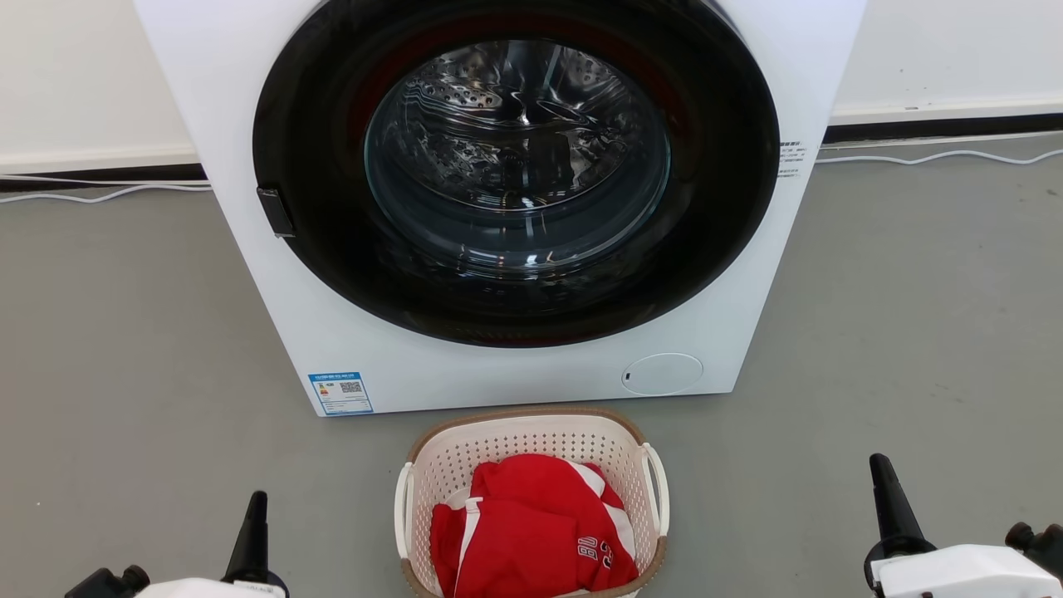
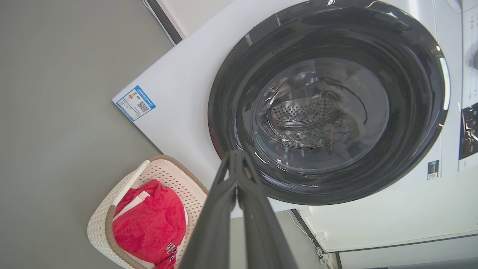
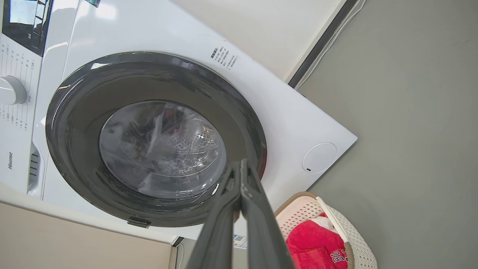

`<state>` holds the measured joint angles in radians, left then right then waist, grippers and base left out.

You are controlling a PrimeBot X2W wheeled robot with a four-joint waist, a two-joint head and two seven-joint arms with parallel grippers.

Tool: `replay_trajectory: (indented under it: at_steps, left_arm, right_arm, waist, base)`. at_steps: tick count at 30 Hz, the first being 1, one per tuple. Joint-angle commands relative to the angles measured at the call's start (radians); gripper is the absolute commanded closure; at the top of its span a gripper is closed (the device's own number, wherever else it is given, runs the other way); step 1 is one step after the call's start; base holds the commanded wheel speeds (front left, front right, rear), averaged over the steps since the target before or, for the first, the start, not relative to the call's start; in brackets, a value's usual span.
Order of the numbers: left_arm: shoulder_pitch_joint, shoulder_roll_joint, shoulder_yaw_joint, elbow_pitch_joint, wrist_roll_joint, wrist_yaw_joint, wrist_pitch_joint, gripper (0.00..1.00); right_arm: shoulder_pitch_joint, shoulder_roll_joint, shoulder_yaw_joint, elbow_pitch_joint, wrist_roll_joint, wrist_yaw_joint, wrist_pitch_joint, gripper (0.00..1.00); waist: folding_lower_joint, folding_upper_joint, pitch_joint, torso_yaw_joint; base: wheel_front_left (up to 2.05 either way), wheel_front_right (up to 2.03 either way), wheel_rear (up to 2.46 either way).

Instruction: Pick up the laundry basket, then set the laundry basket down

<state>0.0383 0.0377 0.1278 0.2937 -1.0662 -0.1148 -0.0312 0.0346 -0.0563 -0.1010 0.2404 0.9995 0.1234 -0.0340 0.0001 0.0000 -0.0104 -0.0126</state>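
The laundry basket (image 1: 531, 444) stands on the grey floor just in front of the washing machine, cream-white and perforated, with a brown rim and white loop handles at its sides. A red and white garment (image 1: 531, 531) lies inside it. My left gripper (image 1: 256, 507) is shut and empty, well to the basket's left. My right gripper (image 1: 882, 473) is shut and empty, well to the basket's right. The left wrist view has the basket (image 2: 108, 209) at lower left of the shut left gripper (image 2: 236, 157). The right wrist view has the basket (image 3: 358, 243) at lower right of the shut right gripper (image 3: 241, 166).
A white front-loading washing machine (image 1: 349, 349) with a dark round door (image 1: 515, 174), closed, stands right behind the basket. White cables (image 1: 930, 156) run along the wall's foot on both sides. Grey floor (image 1: 124, 374) spreads left and right of the basket.
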Motion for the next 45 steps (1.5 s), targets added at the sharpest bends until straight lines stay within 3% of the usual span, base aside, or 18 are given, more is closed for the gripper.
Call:
replay_trajectory:
  at_steps: [1,45]
  left_arm:
    - [-0.062,0.013,0.014,-0.031,-0.033,-0.008,0.006,1.00]
    - [-0.139,0.013,-0.011,-0.047,-0.498,-0.015,0.133,1.00]
  right_arm:
    - [-0.060,-0.009,0.005,-0.020,0.038,0.005,0.012,1.00]
    - [-0.135,0.005,-0.012,0.002,0.559,0.007,0.136,1.00]
  waist:
    - [0.0000,0.0000,0.000,0.000]
    - [0.0000,0.0000,0.012,0.012]
  base:
    - [0.00,0.00,0.00]
    - [0.00,0.00,0.00]
